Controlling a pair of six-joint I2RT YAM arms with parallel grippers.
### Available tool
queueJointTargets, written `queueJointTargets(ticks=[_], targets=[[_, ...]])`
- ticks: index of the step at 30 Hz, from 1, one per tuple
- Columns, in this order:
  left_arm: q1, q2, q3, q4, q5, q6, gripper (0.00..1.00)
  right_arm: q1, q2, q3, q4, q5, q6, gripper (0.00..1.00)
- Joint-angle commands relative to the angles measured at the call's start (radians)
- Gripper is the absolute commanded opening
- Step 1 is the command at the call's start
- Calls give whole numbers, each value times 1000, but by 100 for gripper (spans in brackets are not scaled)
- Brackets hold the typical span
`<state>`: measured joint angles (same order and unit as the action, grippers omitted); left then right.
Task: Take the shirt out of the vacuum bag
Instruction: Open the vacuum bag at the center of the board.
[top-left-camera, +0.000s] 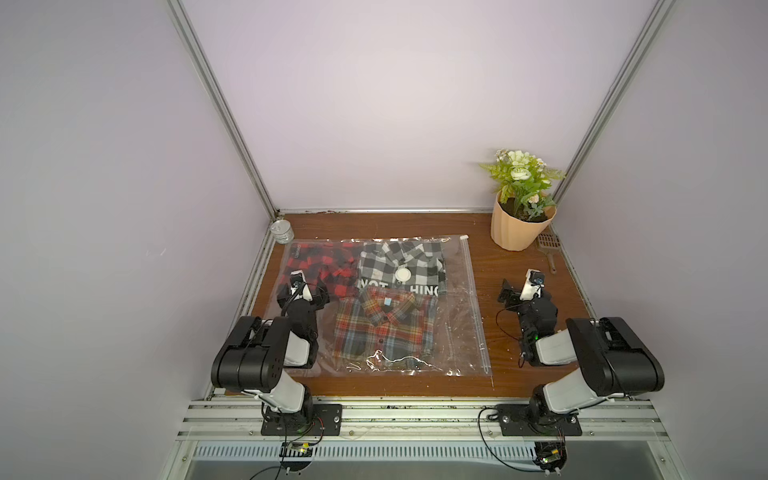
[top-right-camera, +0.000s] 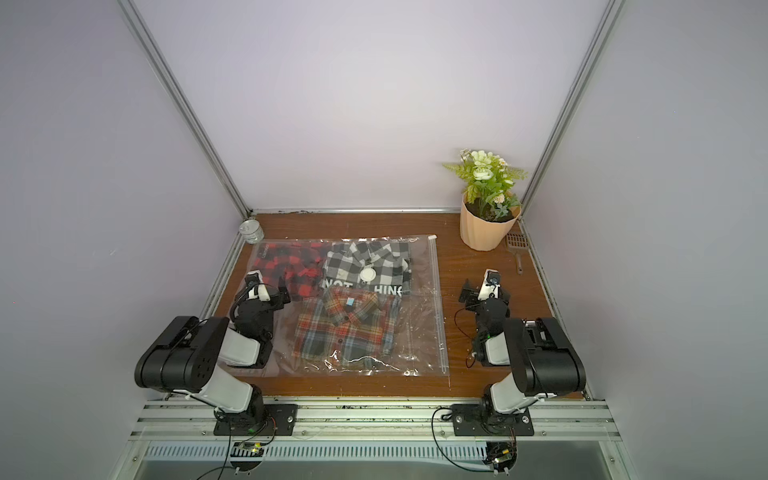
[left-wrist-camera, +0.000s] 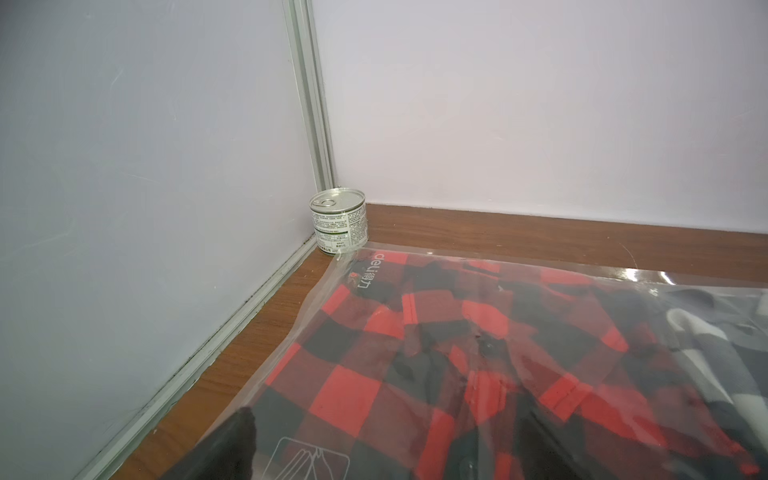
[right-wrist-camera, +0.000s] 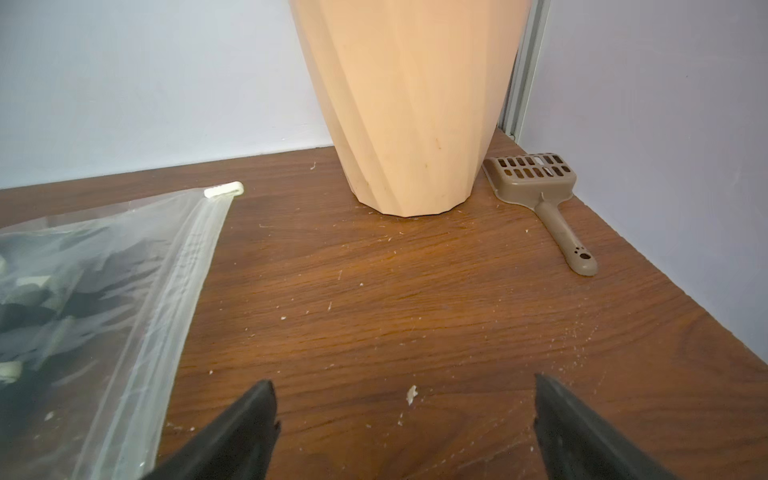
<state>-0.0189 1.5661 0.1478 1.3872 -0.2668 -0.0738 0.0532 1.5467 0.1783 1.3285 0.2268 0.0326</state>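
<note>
Vacuum bag (top-left-camera: 461, 316) flat on table (top-left-camera: 374, 222), centre-left. 3 shirts inside: far-left shirt (top-left-camera: 328, 262) and far-right shirt (top-left-camera: 415, 257) side by side, near shirt (top-left-camera: 382, 332) before them. Slider (top-left-camera: 464, 237) at bag's far-right corner. Can (top-left-camera: 281, 232) in far-left corner, behind bag. Pot (top-left-camera: 519, 230) far right, scoop (top-left-camera: 547, 249) just right of it. Left gripper (top-left-camera: 302, 294) over bag's left part; right gripper (right-wrist-camera: 403, 386) over bare table, right of bag.

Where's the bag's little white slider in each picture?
In a top view: white slider at the far corner of the vacuum bag.
In a top view: slider, same corner.
Left wrist: not in it.
Right wrist: slider at the zip's end.
Landmark in those three: peach pot.
</note>
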Motion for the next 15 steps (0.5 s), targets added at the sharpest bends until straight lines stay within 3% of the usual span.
queueJointTargets(ticks=[1, 15], targets=[[-9, -6, 15, 28, 0, 7, 100, 4, -5, 12, 41, -7, -11, 100], [-10, -6, 15, 27, 0, 7, 100, 4, -5, 12, 41, -7, -11, 99]])
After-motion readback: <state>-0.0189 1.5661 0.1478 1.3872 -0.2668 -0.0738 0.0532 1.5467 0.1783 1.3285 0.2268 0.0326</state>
